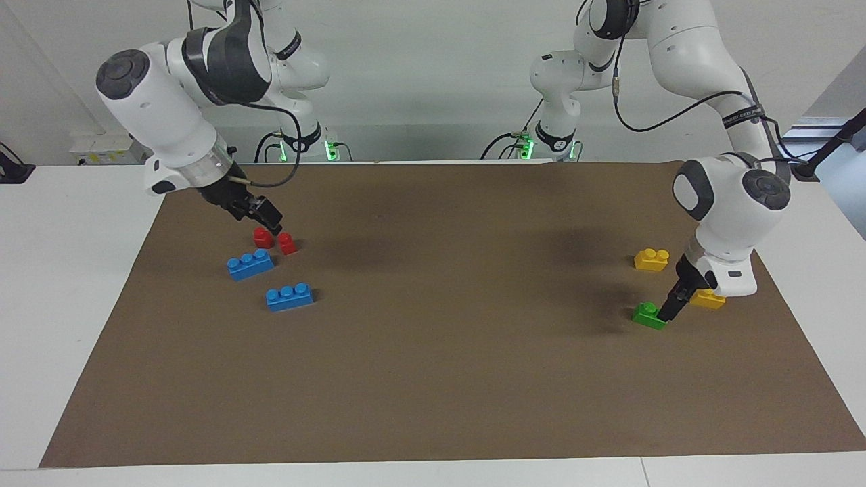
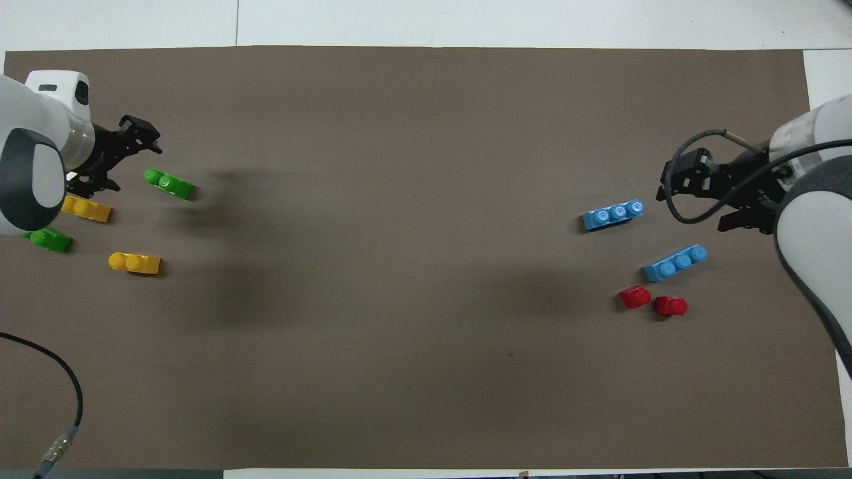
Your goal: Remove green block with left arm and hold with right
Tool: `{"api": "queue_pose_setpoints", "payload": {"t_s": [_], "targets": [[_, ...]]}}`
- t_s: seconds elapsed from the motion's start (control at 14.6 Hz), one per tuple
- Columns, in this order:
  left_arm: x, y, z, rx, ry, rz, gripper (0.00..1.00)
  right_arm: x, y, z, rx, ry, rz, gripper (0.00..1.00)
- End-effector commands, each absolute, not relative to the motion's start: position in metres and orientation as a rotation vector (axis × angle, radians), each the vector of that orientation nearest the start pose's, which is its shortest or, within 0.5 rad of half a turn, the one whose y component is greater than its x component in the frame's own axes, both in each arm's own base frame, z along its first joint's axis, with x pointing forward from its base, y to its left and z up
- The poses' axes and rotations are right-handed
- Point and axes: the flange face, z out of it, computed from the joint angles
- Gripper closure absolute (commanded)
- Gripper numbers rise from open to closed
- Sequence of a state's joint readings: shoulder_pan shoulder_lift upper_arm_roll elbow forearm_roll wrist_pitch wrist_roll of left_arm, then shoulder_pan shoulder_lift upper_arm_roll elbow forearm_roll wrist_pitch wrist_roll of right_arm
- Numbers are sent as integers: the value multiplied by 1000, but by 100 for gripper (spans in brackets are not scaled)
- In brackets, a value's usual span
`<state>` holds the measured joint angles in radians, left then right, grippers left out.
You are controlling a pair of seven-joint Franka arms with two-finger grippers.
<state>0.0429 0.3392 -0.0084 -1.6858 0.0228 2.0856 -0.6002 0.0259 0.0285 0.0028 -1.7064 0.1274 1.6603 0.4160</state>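
Left gripper point(image 1: 666, 313) low beside green block point(image 1: 648, 316), grip unclear; right gripper point(image 1: 270, 220) high near blue bricks.

One camera looked from high across the brown paper-covered worktop point(image 1: 433, 379) toward the robots; another looked steeply down; both shared it.
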Motion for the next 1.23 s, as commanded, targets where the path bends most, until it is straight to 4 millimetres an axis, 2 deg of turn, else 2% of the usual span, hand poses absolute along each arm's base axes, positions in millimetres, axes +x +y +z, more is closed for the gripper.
{"api": "queue_pose_setpoints", "payload": {"t_s": [0.0, 0.14, 0.21, 0.27, 0.48, 0.62, 0.89, 1.16], "targets": [[641, 21, 457, -3026, -733, -61, 0, 546, 19, 594, -3076, 286, 116, 0], [629, 8, 487, -3058, -605, -73, 0, 535, 13, 611, -3130, 95, 92, 0], [621, 4, 501, -3070, -521, -56, 0, 534, 8, 613, -3139, 51, 87, 0], [612, -6, 516, -3089, -394, -46, 0, 534, 4, 614, -3138, 24, 82, 0], [579, -16, 561, -3104, -131, 2, 0, 536, -1, 616, -3147, 5, 60, 0], [558, -18, 585, -3103, -29, 44, 0, 536, -1, 615, -3164, 5, 58, 0], [532, -18, 614, -3103, 76, 64, 0, 531, 1, 616, -3164, 19, 72, 0], [523, -20, 623, -3107, 85, 66, 0, 532, -4, 616, -3162, 34, 60, 0]]}}
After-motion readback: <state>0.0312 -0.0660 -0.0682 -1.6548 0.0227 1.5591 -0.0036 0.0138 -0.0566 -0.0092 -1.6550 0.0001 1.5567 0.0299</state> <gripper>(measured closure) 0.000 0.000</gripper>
